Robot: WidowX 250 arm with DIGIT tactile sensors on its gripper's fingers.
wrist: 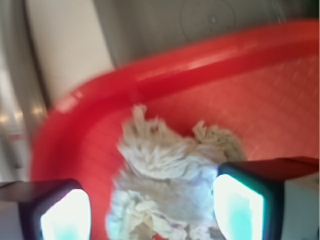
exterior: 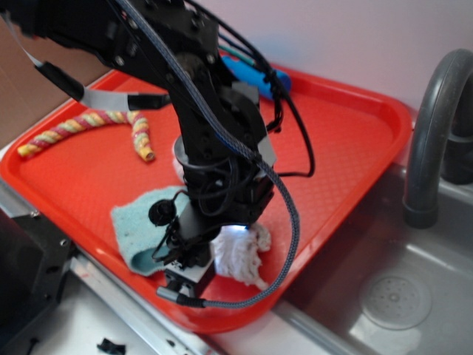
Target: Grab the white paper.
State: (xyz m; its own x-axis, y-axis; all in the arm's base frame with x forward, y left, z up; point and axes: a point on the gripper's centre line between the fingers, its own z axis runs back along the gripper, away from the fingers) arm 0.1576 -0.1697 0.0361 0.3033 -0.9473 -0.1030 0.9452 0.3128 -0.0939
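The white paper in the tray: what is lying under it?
Around the white paper only the red tray floor shows, so it seems to rest directly on that. The spot beneath the wad itself is covered. The hand stands open, one finger on each side.

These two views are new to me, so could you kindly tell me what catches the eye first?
The bright red tray fills the exterior view, set beside a steel sink. At its near edge the black gripper straddles the crumpled white paper, open, with a lit finger pad on either side in the wrist view. A light teal cloth lies just beside the paper, and a striped rope sits at the tray's far corner.
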